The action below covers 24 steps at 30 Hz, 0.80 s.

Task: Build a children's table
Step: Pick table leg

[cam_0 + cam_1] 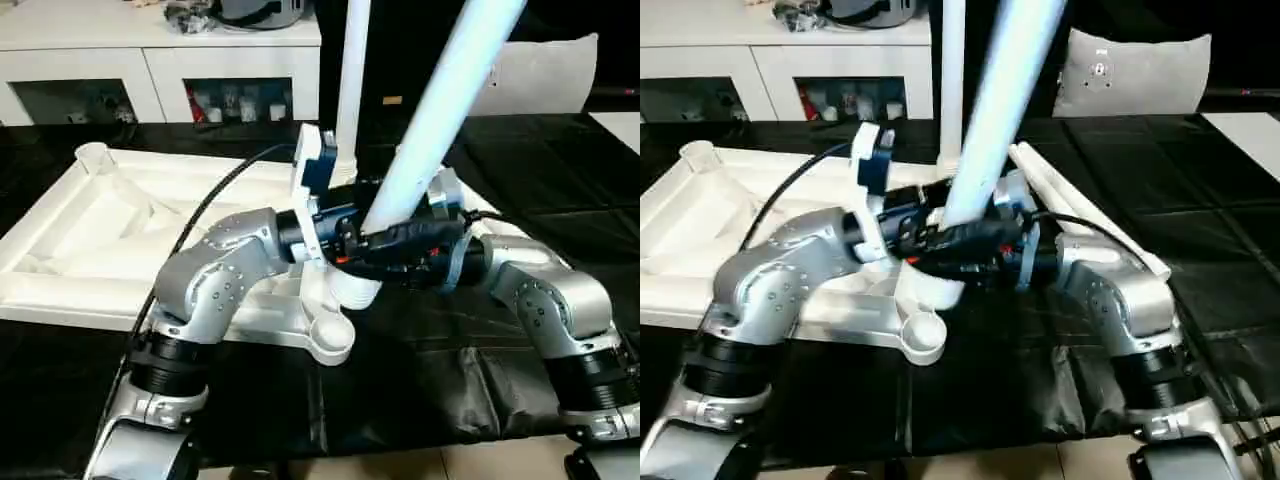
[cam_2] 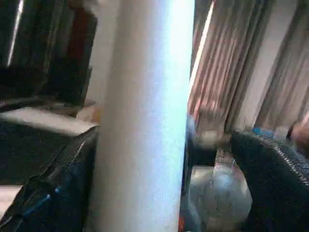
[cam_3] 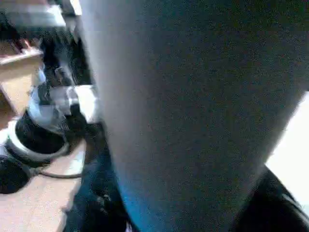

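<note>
The white table top lies upside down on the black-covered surface, ribbed side up. One white leg stands upright in its far right corner. A second leg leans to the right; its thick lower end sits just behind the near right corner socket, which shows empty. My right gripper is shut on this leg near its base. My left gripper brackets the same leg from the other side and stands open, with one finger clear of the leg.
Another white leg lies on the black cloth to the right of the top. A white cabinet and a grey cushion stand behind. The surface's near edge runs just in front of my arms.
</note>
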### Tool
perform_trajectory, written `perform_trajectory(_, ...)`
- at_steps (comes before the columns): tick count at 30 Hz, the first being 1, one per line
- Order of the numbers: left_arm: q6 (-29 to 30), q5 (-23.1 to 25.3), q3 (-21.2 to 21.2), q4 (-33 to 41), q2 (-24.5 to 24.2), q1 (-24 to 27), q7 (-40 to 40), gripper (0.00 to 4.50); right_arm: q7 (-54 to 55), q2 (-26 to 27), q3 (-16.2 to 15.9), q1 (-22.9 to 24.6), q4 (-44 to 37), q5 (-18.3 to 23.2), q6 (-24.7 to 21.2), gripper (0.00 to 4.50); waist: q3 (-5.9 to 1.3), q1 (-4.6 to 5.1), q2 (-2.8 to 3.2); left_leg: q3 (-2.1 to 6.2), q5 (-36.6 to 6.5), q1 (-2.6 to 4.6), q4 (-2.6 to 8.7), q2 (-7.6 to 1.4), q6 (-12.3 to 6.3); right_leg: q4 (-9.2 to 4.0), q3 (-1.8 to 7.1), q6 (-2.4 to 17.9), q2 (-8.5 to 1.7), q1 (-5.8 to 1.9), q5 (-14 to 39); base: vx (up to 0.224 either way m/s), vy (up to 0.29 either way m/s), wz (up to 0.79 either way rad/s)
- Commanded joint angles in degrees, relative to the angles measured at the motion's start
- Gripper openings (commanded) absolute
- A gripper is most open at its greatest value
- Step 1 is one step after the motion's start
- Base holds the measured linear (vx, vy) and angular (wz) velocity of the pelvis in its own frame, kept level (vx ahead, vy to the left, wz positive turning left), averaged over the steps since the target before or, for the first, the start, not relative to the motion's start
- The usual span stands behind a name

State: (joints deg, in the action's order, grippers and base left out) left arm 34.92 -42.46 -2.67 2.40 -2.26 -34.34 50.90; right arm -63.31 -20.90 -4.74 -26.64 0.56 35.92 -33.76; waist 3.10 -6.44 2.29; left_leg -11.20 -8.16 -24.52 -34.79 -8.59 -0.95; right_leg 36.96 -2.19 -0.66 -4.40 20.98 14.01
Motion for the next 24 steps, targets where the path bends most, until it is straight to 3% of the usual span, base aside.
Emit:
perform_trajectory(1, -0.5, -3.7, 2.4, 1.5, 1.0, -0.5, -0.8, 4.5, 1.3, 0.2, 1.2, 0.8, -1.3, 1.6, -1.4, 1.93, -3.95, 0.04, -1.09, 2.24, -13.3, 2.48, 4.09, -4.57, -0.16, -4.92, 2.14, 13.6, -4.75, -1.08, 5.6, 0.0, 0.0, 0.0)
perform_trajectory(4, -0.3, -6.6, 5.1, 2.5, 2.3, 0.6, -2.7, 4.5, 2.7, 1.1, 2.0, 2.5, -3.4, 2.8, -2.0, 1.93, -3.69, 0.11, -0.82, 2.28, -14.8, 2.55, 4.22, -4.61, 0.39, -5.3, 2.28, 12.6, -4.83, -1.0, 9.4, 0.0, 0.0, 0.0)
perform_trajectory(7, -0.3, -7.2, 6.1, 3.1, 2.4, 1.4, -3.7, 4.5, 4.5, 1.8, 2.6, 3.5, -4.0, 2.6, -1.8, 1.93, -3.58, 0.33, -0.94, 2.33, -16.6, 2.78, 4.48, -4.65, 1.6, -5.56, 2.34, 11.6, -4.66, -0.71, 12.2, 0.0, 0.0, 0.0)
perform_trajectory(8, -0.2, -7.0, 6.5, 3.5, 2.3, 1.8, -4.4, 4.5, 5.9, 2.2, 3.0, 3.9, -4.3, 2.3, -1.6, 1.93, -3.55, 0.34, -0.72, 2.41, -17.0, 2.78, 4.55, -4.65, 1.92, -5.55, 2.34, 11.3, -4.67, -0.7, 12.8, 0.0, 0.0, 0.0)
perform_trajectory(14, -0.1, -5.1, 8.7, 5.5, 0.3, 4.1, -10.1, 4.5, 14.3, 3.6, 5.4, 6.3, -6.1, -0.7, 1.0, 1.93, -3.5, 0.54, -0.78, 2.55, -19.1, 3.06, 5.05, -4.73, 4.54, -5.75, 2.52, 8.8, -4.54, -0.3, 14.5, 0.0, 0.0, 0.0)
perform_trajectory(19, -3.3, 9.8, 6.1, 5.4, -5.5, 6.5, -19.0, 4.5, 28.2, 5.1, 6.1, 7.8, -8.0, -9.2, 0.7, 1.93, -3.36, 1.19, -0.82, 2.71, -18.4, 2.97, 5.43, -4.59, 5.87, -6.05, 2.7, 5.7, -4.48, -0.13, 15.3, 0.0, 0.0, 0.0)
perform_trajectory(20, -4.2, 12.6, 5.9, 5.2, -6.3, 7.2, -21.0, 4.5, 33.2, 6.4, 6.7, 7.7, -7.4, -11.6, 0.0, 1.93, -3.44, 1.37, -1.05, 2.65, -18.5, 2.98, 5.44, -4.55, 5.85, -6.05, 2.65, 5.8, -4.46, -0.22, 15.2, 0.0, 0.0, 0.0)
perform_trajectory(21, -4.2, 12.6, 5.9, 5.2, -6.3, 7.2, -21.0, 4.5, 33.2, 6.4, 6.7, 7.7, -7.4, -11.6, 0.0, 1.93, -3.53, 1.61, -0.83, 2.58, -17.8, 3.05, 5.42, -4.49, 6.05, -5.91, 2.6, 6.1, -4.33, -0.07, 14.1, 0.0, 0.0, 0.0)
perform_trajectory(22, -5.9, 17.1, 5.8, 5.2, -7.3, 8.5, -24.6, 4.5, 40.0, 8.8, 8.5, 8.1, -6.9, -12.7, -1.2, 1.93, -3.63, 1.64, -0.98, 2.65, -17.4, 3.0, 5.44, -4.53, 5.94, -5.85, 2.56, 6.3, -4.32, -0.22, 13.2, 0.0, 0.0, 0.0)
perform_trajectory(23, -6.3, 18.8, 5.6, 5.3, -7.9, 9.1, -26.9, 4.5, 41.9, 9.4, 8.6, 8.5, -7.2, -13.3, -1.4, 1.93, -3.65, 1.73, -0.83, 2.55, -17.3, 3.13, 5.47, -4.51, 5.8, -5.75, 2.57, 6.7, -4.21, 0.04, 11.9, 0.0, 0.0, 0.0)
perform_trajectory(24, -6.9, 20.3, 5.5, 5.4, -8.3, 9.7, -28.5, 4.5, 42.6, 9.8, 8.5, 8.9, -7.7, -13.6, -1.4, 1.93, -3.69, 1.72, -0.84, 2.56, -17.1, 3.06, 5.42, -4.5, 5.47, -5.68, 2.54, 6.6, -4.2, -0.18, 10.8, 0.0, 0.0, 0.0)
